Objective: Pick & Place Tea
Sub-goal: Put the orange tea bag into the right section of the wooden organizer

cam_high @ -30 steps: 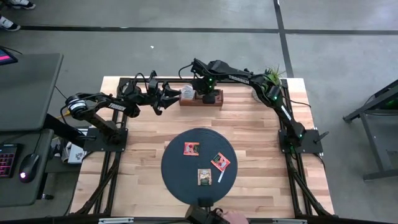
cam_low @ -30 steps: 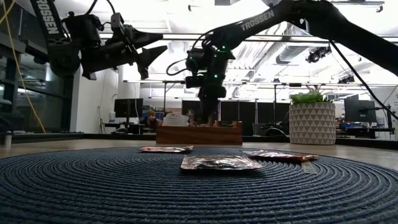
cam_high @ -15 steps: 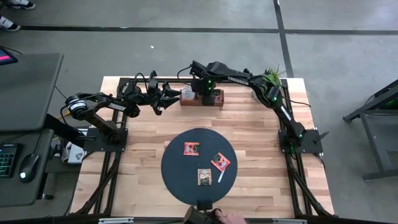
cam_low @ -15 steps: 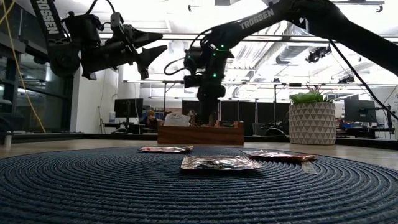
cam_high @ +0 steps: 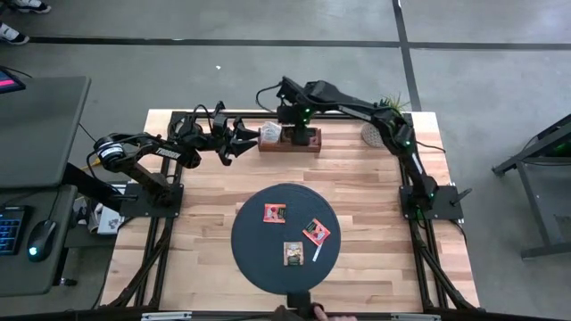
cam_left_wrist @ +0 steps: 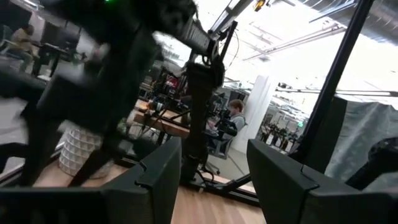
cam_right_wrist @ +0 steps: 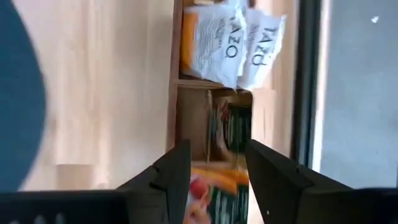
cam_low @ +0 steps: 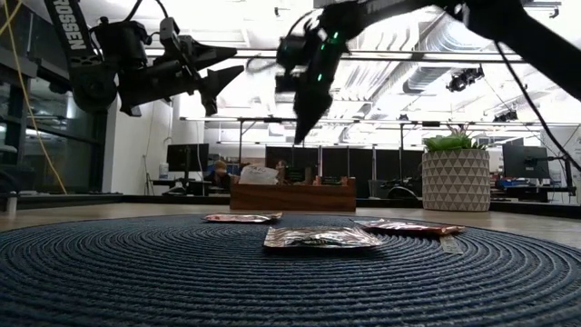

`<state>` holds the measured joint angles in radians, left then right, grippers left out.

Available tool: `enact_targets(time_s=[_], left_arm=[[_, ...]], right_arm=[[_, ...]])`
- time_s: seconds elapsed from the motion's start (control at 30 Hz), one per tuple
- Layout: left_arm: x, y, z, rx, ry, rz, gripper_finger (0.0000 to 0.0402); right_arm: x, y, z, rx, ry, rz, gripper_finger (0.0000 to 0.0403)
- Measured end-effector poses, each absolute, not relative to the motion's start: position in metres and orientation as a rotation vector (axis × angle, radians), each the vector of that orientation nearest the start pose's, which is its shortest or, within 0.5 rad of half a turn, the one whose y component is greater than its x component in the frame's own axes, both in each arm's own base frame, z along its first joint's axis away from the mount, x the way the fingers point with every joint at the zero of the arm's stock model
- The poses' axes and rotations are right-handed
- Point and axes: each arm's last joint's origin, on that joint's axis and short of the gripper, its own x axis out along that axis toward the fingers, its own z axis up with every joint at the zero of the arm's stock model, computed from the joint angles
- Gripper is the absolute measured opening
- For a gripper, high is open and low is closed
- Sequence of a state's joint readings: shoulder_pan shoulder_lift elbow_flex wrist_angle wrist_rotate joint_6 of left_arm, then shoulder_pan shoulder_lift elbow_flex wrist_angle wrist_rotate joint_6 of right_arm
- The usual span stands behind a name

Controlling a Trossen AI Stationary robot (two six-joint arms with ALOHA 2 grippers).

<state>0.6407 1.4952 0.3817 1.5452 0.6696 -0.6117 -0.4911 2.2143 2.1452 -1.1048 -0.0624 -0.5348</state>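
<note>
- Wooden table point(cam_high: 357, 178), from above: a dark round mat point(cam_high: 259, 250) carries three tea sachets point(cam_high: 274, 213). My right gripper point(cam_high: 300, 125) hangs over the wooden box point(cam_high: 289, 143) at the far edge; my left gripper point(cam_high: 252, 135) waits beside the box, fingers apart, holding nothing.
- Low view: the box point(cam_low: 291, 196) sits behind the sachets point(cam_low: 320, 238); white packets poke above its rim. My right gripper point(cam_low: 300, 130) has risen clear of the box since a second ago.
- Right wrist: my fingers point(cam_right_wrist: 176, 174) stand apart, empty; below them white sachets point(cam_right_wrist: 231, 42) fill one compartment, green and orange ones point(cam_right_wrist: 227, 127) the others.
</note>
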Motion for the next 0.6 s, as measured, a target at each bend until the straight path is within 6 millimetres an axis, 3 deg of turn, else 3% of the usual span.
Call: enact_targets(time_s=[0.2, 0.3, 0.43, 0.6], left_arm=[[0.207, 0.131, 0.21, -0.34, -0.295, -0.168, 0.0182], [0.207, 0.13, 0.21, -0.338, -0.282, -0.185, 0.0182], [0.209, 0.126, 0.209, -0.327, -0.264, -0.216, 0.0182], [0.221, 0.109, 0.203, -0.326, -0.197, -0.294, 0.0182]], right_arm=[[0.378, -0.194, 0.325, -0.01, 1.126, -0.024, 0.015], [0.363, -0.18, 0.344, 0.023, 1.134, 0.014, 0.015], [0.353, -0.158, 0.356, 0.039, 1.181, 0.046, 0.015], [0.356, -0.132, 0.358, 0.071, 1.223, 0.073, 0.015]])
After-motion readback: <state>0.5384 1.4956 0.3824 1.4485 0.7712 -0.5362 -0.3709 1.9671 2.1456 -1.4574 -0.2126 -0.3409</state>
